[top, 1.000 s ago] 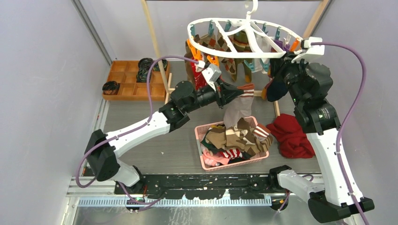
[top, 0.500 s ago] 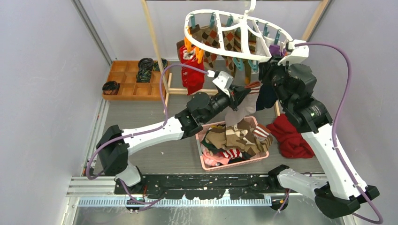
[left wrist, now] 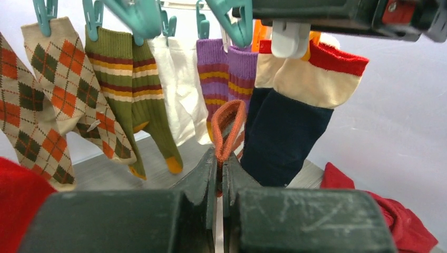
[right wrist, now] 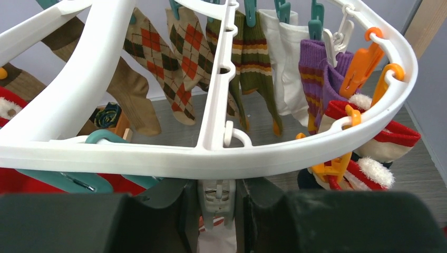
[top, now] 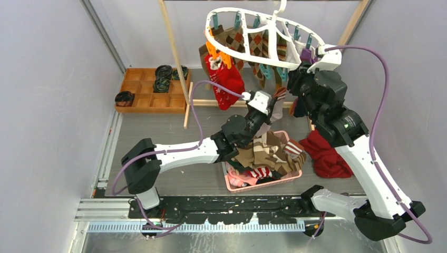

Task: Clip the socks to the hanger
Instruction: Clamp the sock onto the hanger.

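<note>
Your left gripper point(left wrist: 221, 164) pinches an orange-cuffed sock point(left wrist: 227, 126) upright, just below the white peg point(left wrist: 287, 38) your right gripper point(right wrist: 215, 211) squeezes.

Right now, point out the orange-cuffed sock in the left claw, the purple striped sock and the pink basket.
orange-cuffed sock point(left wrist: 232, 108), left wrist view, top of its cuff.
purple striped sock point(left wrist: 213, 74), left wrist view, upper leg.
pink basket point(top: 269, 181), top view, near rim.
</note>
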You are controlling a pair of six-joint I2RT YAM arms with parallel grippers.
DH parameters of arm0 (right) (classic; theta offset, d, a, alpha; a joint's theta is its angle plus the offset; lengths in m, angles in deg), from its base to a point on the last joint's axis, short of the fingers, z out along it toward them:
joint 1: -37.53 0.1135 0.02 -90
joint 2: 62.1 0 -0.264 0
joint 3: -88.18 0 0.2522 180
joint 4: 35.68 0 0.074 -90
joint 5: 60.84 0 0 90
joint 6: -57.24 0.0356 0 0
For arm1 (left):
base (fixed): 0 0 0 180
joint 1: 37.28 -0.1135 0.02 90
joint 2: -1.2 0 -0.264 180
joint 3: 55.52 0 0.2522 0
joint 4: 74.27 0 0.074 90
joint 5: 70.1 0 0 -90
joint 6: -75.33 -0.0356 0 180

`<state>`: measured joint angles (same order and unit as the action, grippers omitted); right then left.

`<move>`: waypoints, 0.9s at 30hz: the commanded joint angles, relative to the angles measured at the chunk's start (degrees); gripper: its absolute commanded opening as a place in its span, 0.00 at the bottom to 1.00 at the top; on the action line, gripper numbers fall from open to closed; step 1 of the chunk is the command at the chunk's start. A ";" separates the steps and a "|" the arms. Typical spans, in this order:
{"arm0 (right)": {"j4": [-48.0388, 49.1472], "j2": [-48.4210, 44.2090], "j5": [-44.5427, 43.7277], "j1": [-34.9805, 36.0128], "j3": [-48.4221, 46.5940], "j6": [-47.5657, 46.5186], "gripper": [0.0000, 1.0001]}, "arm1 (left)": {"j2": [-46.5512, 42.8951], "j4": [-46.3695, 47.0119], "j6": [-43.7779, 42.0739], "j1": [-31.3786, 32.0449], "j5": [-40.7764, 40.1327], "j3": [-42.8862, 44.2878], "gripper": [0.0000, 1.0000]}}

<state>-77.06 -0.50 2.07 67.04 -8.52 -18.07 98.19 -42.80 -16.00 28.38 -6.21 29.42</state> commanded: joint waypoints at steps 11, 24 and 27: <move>0.99 0.68 -3.83 1.46 -2.27 2.86 0.11 | 4.09 7.55 -5.44 1.83 -6.12 7.61 0.00; 0.75 1.21 -4.72 1.60 -2.66 2.59 0.11 | 6.31 8.52 -7.89 3.74 -7.70 11.35 0.00; 0.51 1.41 -4.76 1.60 -2.74 2.63 0.11 | 6.69 8.90 -8.85 4.15 -8.44 12.14 0.00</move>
<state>-77.97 0.20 -1.28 68.53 -8.67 -16.32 104.66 -38.93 -22.82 31.77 -12.59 38.22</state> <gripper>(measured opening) 0.301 0.026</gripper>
